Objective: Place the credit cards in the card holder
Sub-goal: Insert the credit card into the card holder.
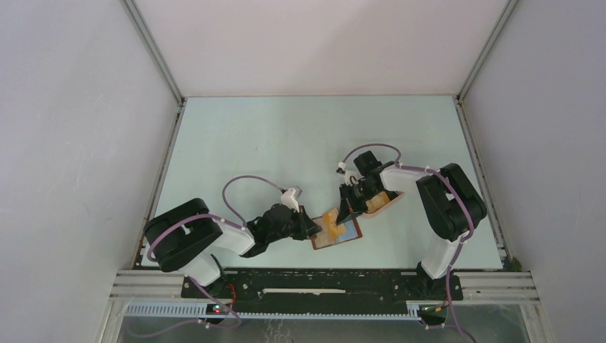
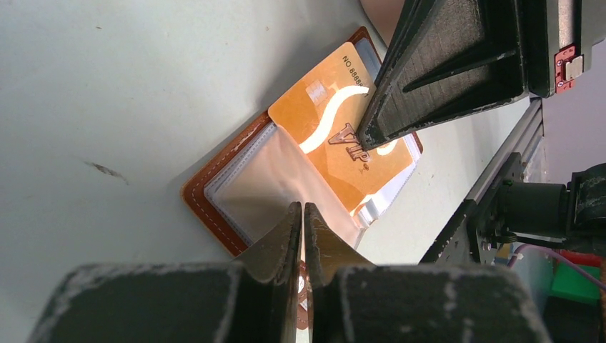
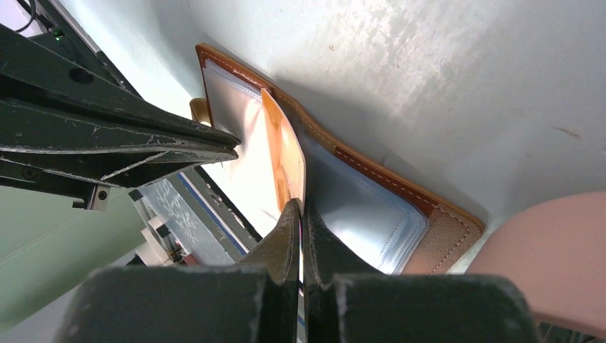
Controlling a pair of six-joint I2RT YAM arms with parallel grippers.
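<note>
As right pincer (image 3: 299, 206) clamps card (image 2: 336, 136), card holder (image 2: 202, 207) half-hidden (by arms)

Your tally: two end effectors, one card holder (image 2: 196, 204), at least two yellow-orange cards (image 2: 321, 121), one pink tray (image 3: 550, 250).

You are running two end effectors, the left end effector (image 2: 301, 207) and the right end effector (image 3: 300, 204). The single card holder lies open under both tips. One credit card is pinched edge-on between the right end effector's fingers. The one tray sits just beside the right end effector, on its far side from the left. The holder's clear sleeves (image 3: 371, 214) number several, but they overlap too much to count exactly.
</note>
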